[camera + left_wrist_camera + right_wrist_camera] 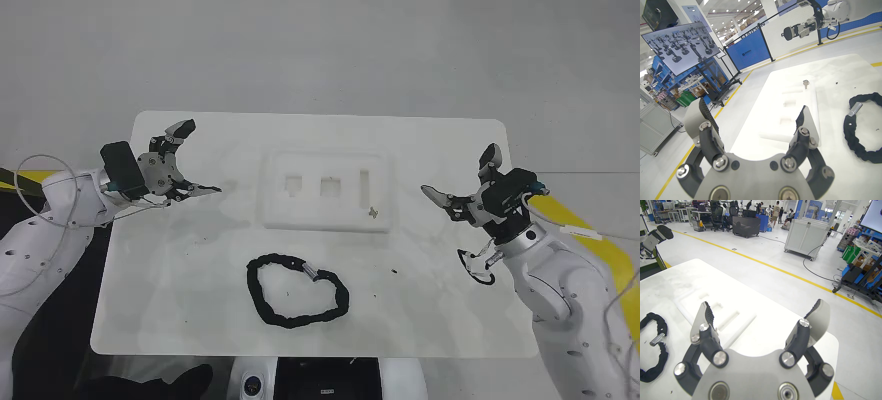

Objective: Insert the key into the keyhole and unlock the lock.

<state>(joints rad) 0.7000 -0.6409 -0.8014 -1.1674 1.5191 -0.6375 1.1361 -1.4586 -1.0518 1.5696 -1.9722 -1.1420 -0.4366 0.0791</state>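
Note:
A black fabric-covered chain lock (297,291) lies in a loop on the white table, its silver cylinder (318,272) at the loop's upper right. The lock (857,128) and its cylinder (855,109) show in the left wrist view, and the lock (654,345) in the right wrist view. A small silver key (373,212) rests on the white foam tray (326,190), near its right end; the key (805,83) is also seen from the left wrist. My left gripper (198,159) hovers open at the table's left. My right gripper (459,174) hovers open at the table's right.
The foam tray (806,121) has several rectangular recesses. Small dark specks (396,269) lie on the table right of the lock. The white table (440,320) has bare surface in front and at both sides.

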